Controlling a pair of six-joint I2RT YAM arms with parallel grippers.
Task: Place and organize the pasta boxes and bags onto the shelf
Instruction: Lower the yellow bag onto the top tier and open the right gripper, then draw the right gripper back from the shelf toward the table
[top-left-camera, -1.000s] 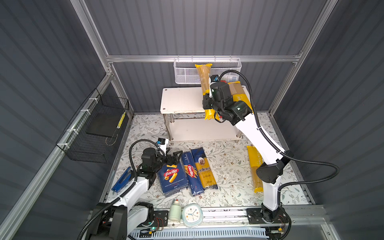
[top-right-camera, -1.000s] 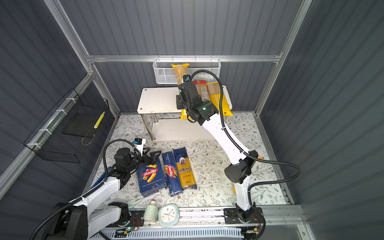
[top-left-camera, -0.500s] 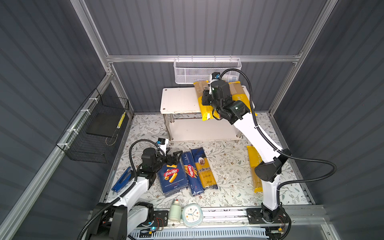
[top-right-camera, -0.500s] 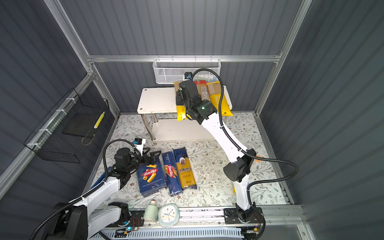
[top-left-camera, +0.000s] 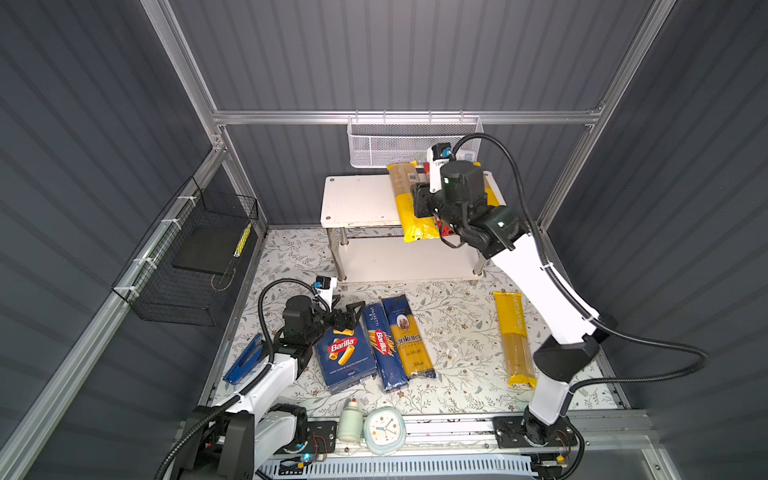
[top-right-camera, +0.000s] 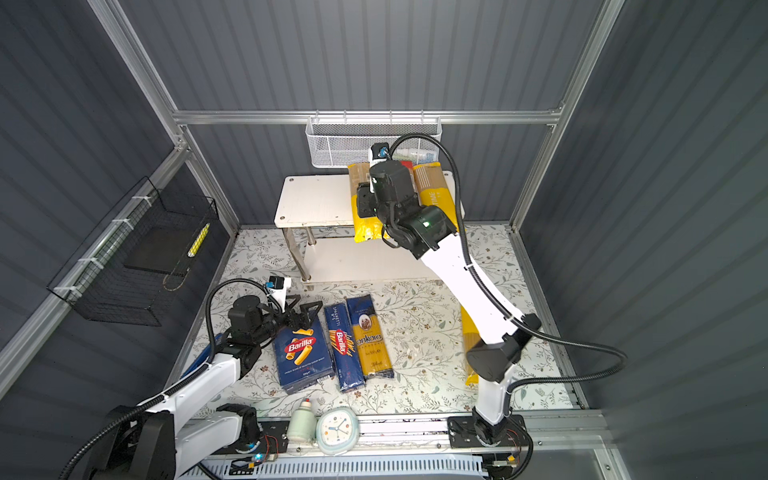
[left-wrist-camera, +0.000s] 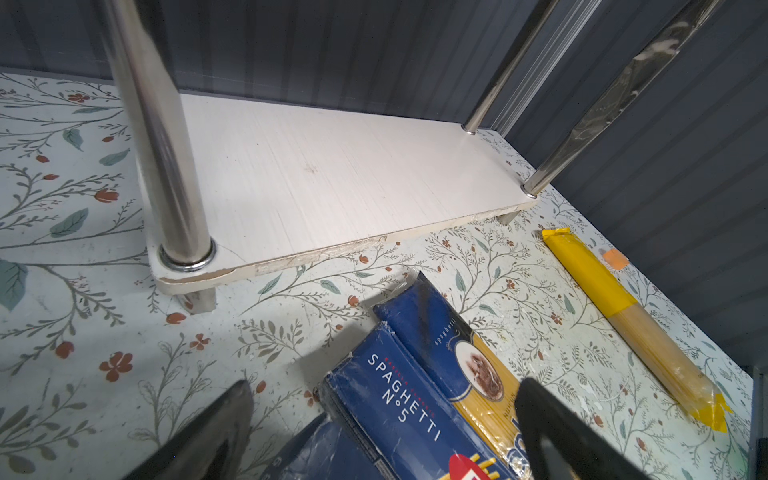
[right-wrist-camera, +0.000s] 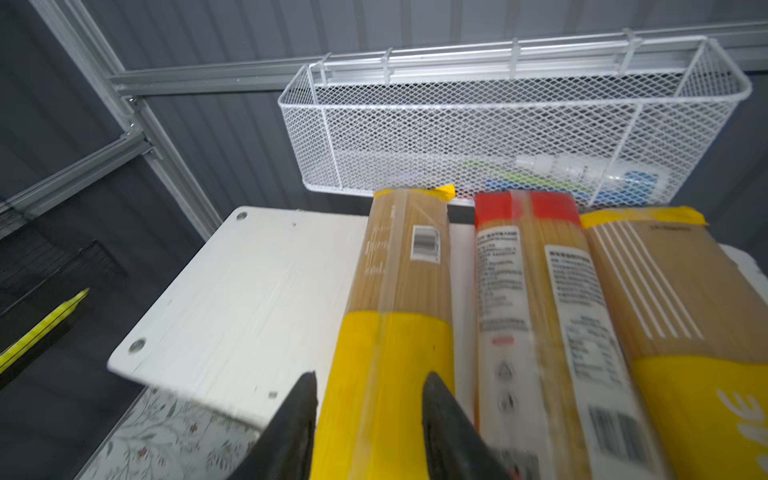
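On the shelf's (top-left-camera: 357, 199) top board lie three bags side by side: a yellow-and-clear bag (right-wrist-camera: 399, 291), a red bag (right-wrist-camera: 519, 291) and another yellow bag (right-wrist-camera: 665, 311). My right gripper (right-wrist-camera: 370, 376) is open, its fingers loosely straddling the near end of the first bag (top-left-camera: 415, 224). On the floral floor lie the wide Barilla box (top-left-camera: 345, 357), the narrow spaghetti box (top-left-camera: 382, 345), the ankara bag (top-left-camera: 409, 336) and, further right, a yellow bag (top-left-camera: 515, 336). My left gripper (left-wrist-camera: 382, 432) hangs open just above the far ends of the two boxes.
A white mesh basket (top-left-camera: 415, 141) hangs on the back wall just above the shelf. A black wire basket (top-left-camera: 195, 257) is on the left wall. A blue stapler (top-left-camera: 245, 359), a small bottle (top-left-camera: 350, 422) and a clock (top-left-camera: 384, 428) sit near the front.
The right arm brought the yellow bag down from a steep tilt to flat on the top board beside the red bag, and its jaws widened. The left arm stayed still.
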